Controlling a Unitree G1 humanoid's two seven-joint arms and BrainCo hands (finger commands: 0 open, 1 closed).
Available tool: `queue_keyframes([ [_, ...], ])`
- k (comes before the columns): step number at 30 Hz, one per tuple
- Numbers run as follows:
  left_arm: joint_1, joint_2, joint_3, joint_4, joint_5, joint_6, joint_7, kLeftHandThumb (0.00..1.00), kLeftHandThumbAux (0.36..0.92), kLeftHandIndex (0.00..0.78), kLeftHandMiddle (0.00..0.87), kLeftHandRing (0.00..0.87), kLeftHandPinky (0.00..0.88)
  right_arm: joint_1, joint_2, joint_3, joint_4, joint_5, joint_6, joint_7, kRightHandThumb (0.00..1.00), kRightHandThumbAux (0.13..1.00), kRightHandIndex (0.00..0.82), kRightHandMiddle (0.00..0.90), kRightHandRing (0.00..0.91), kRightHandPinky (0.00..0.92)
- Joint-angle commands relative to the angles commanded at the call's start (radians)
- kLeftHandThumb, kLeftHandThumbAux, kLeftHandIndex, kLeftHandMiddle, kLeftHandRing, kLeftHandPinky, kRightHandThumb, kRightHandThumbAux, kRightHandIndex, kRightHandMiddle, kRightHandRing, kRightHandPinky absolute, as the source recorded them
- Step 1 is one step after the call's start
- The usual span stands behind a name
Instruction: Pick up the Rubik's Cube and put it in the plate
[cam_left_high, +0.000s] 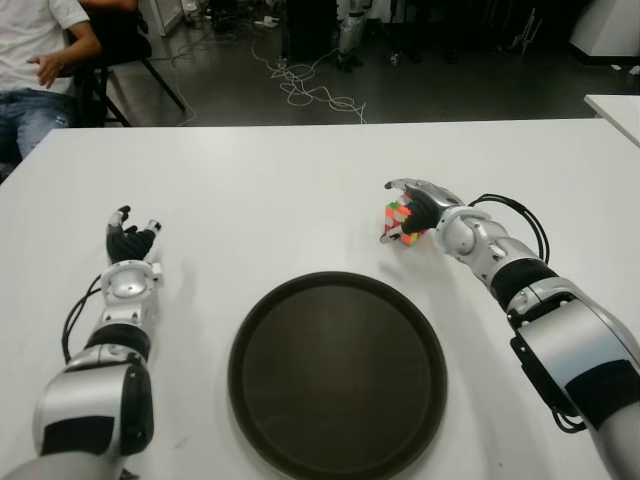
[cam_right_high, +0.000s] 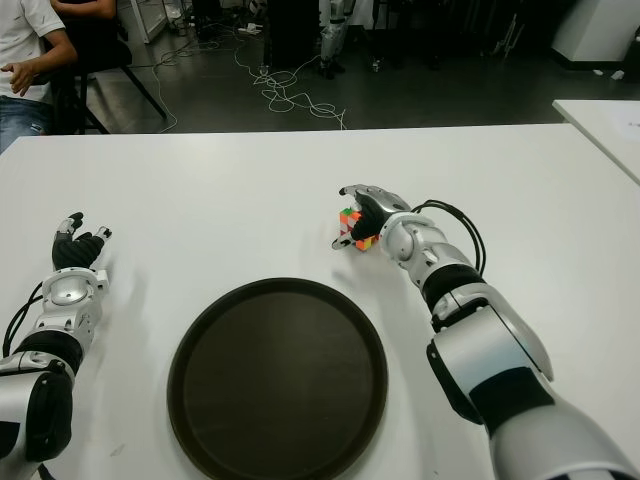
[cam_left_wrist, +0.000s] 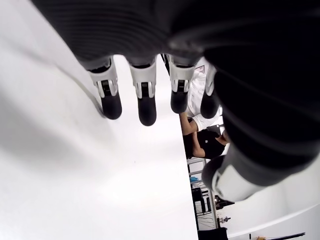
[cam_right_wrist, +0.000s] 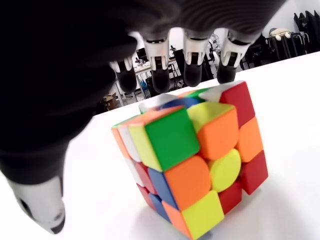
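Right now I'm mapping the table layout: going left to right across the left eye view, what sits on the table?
left hand → plate → Rubik's Cube, with the right hand around it, fingers not yet closed.

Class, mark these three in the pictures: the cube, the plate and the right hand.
Cube (cam_right_wrist: 192, 157): right wrist view, on the orange sticker at the near face's middle.
Plate (cam_left_high: 337, 375): left eye view, on its bare dark floor.
Right hand (cam_left_high: 418, 205): left eye view, on the black palm above the cube.
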Motion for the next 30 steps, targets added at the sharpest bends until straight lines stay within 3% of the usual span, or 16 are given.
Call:
queue_keyframes([
  [30,0.001,0.002,0.003,-0.003,-0.006,0.003,-0.007,0.1,0.721,0.037,0.056,0.081,0.104,0.017,-0.002,0.007,0.004,-0.009,0.01,-0.003,0.0,0.686,0.0,0.0,0.0,0.0],
])
